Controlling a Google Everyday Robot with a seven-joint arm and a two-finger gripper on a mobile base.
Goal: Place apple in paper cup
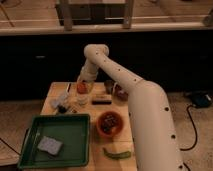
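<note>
green tray front-left | orange bowl centre | green pod front

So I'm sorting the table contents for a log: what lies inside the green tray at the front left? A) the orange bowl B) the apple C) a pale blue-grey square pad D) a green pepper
C: a pale blue-grey pad lies in the green tray, while the apple is at the gripper over the paper cup at the far side.
</note>
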